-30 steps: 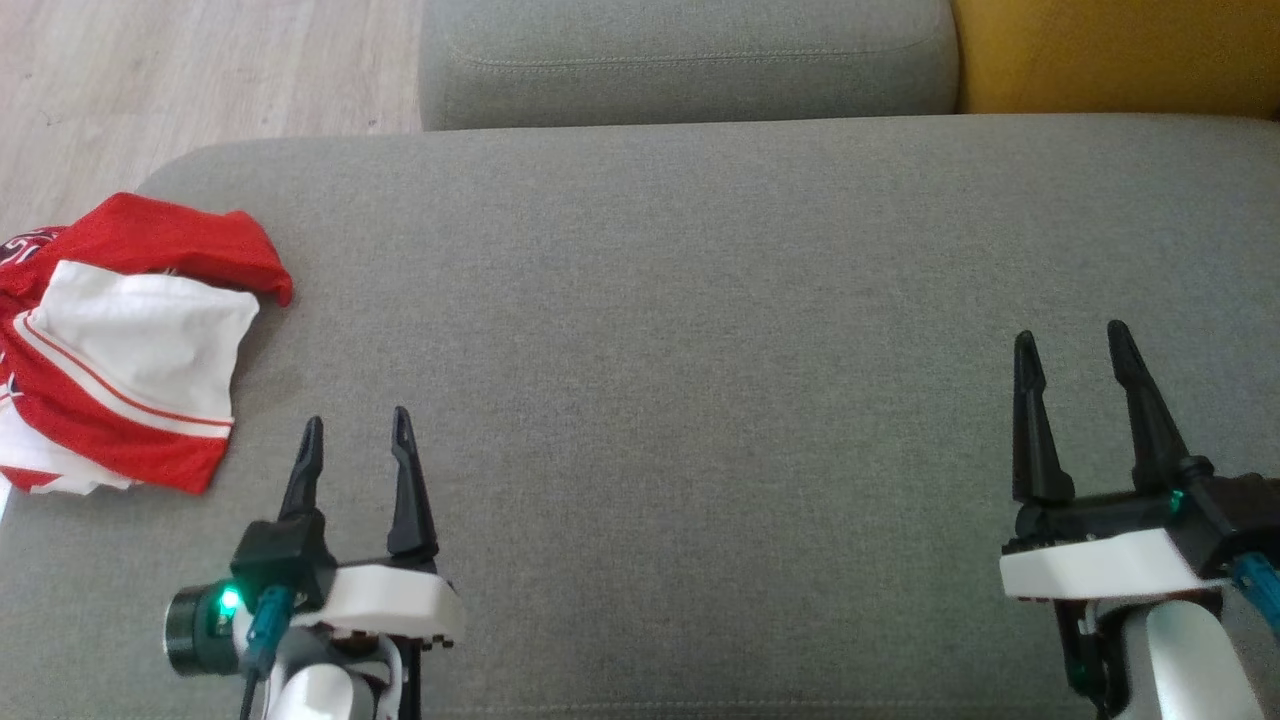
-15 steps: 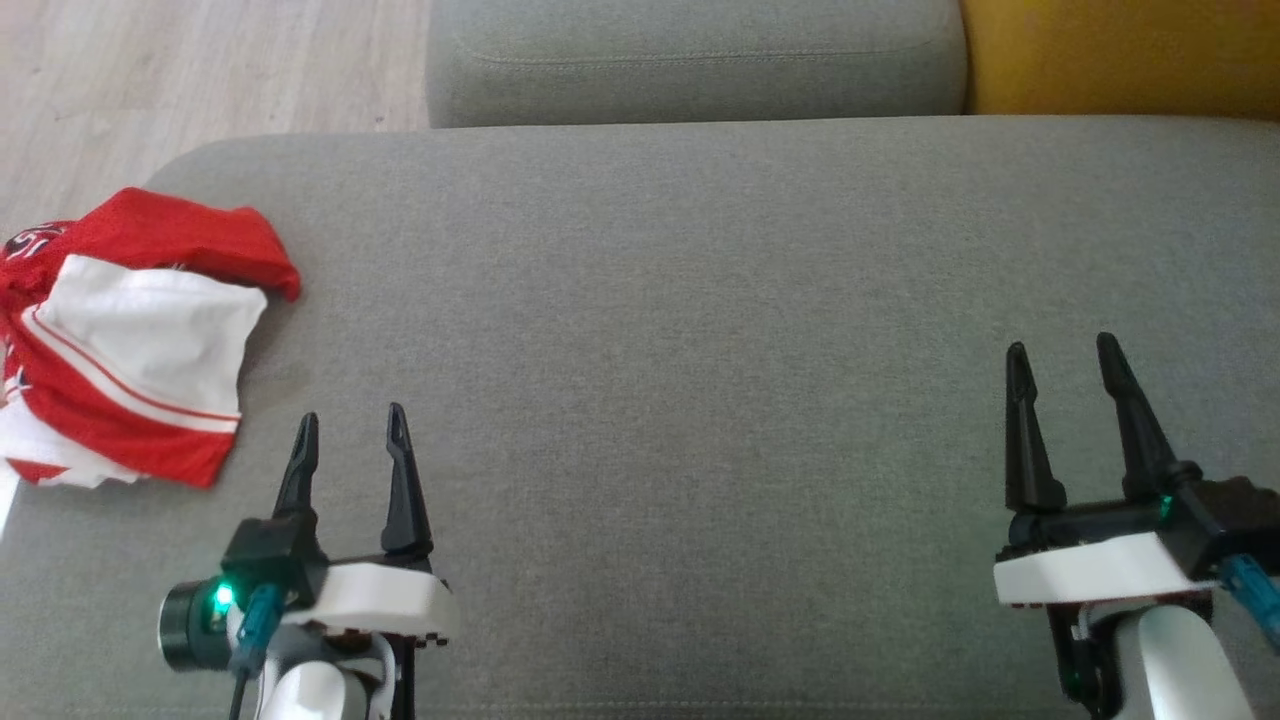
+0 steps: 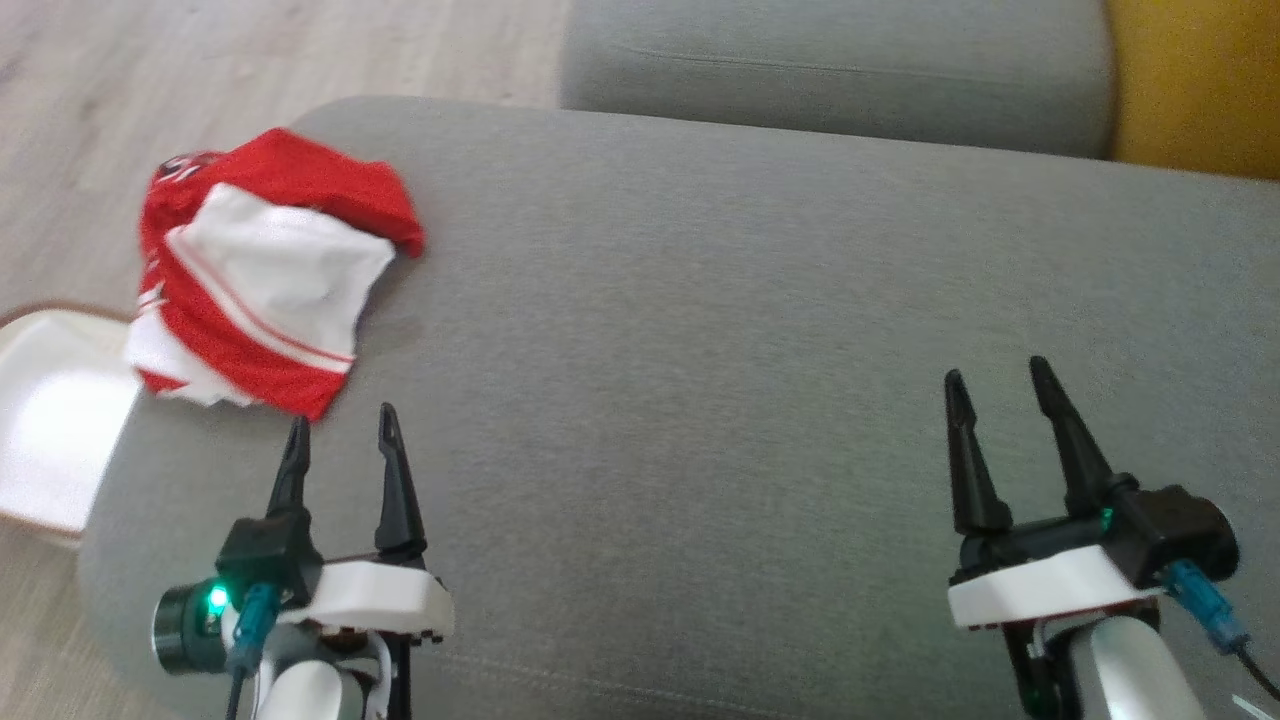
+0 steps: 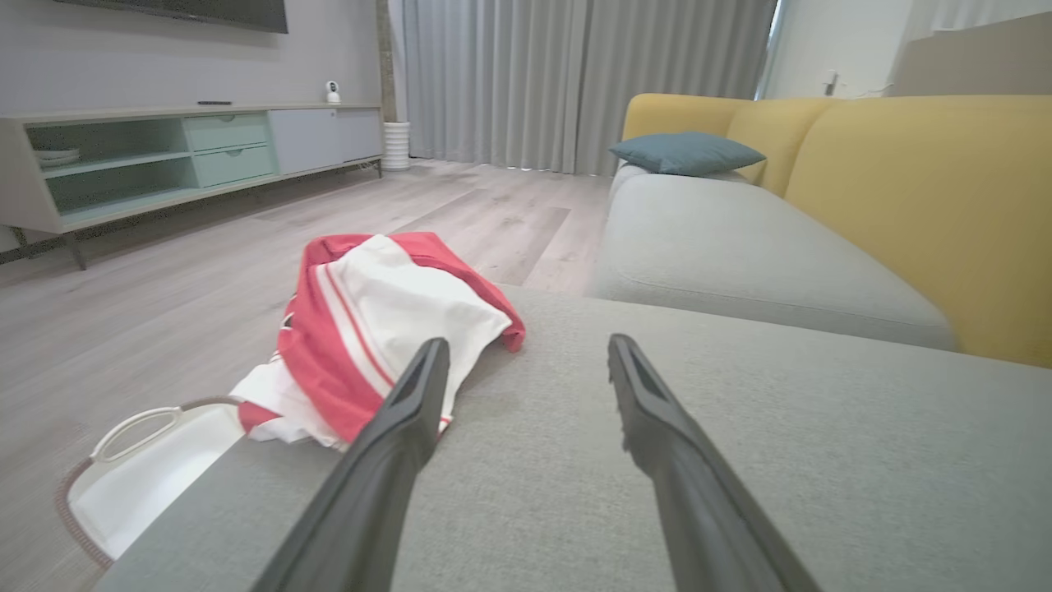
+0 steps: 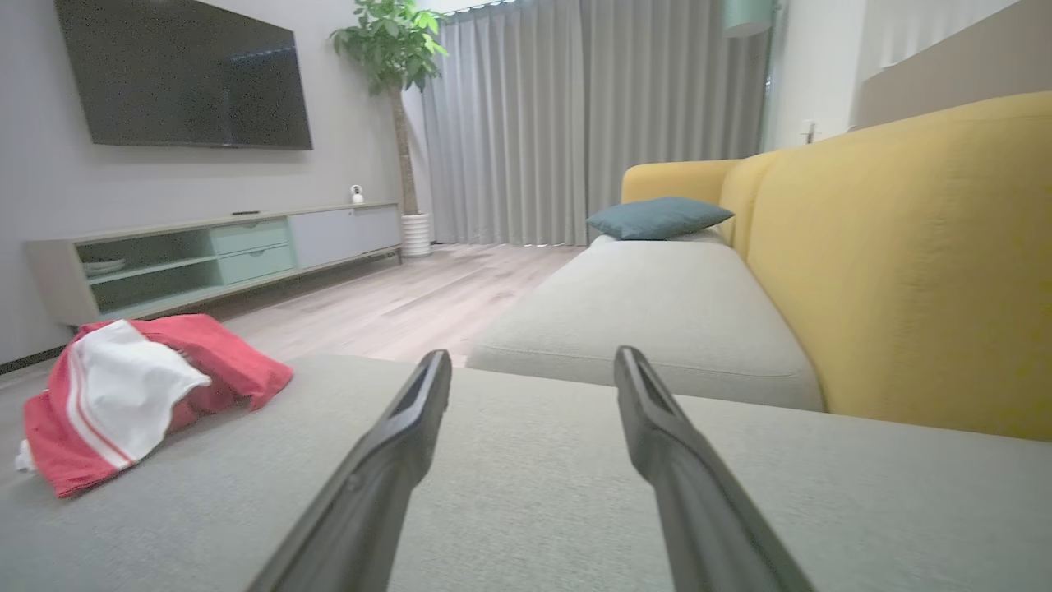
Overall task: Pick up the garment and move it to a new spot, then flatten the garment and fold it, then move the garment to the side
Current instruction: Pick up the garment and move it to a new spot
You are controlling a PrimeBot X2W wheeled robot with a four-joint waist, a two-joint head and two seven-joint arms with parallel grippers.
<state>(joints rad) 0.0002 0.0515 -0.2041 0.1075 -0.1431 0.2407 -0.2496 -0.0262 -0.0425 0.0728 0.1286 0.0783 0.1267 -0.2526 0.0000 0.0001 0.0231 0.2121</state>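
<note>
A crumpled red and white garment (image 3: 265, 285) lies at the left end of the grey sofa seat (image 3: 700, 320); part of it hangs over the seat's edge. In the left wrist view the garment (image 4: 378, 329) is just ahead and to the left of the fingers. My left gripper (image 3: 340, 428) hovers open over the seat, its tips a short way in front of the garment's near hem, touching nothing. My right gripper (image 3: 993, 385) is open and empty far to the right, and its wrist view has the garment (image 5: 131, 395) at the far left.
A white basket (image 3: 50, 420) stands on the wood floor beside the seat's left end, under the garment's hanging edge. A second grey seat cushion (image 3: 830, 70) and the yellow backrest (image 3: 1195, 90) lie beyond. The seat stretches bare between both grippers.
The head camera has turned left, so the whole picture shifted right and the white basket came into view. Both grippers stay open; the garment lies as before.
</note>
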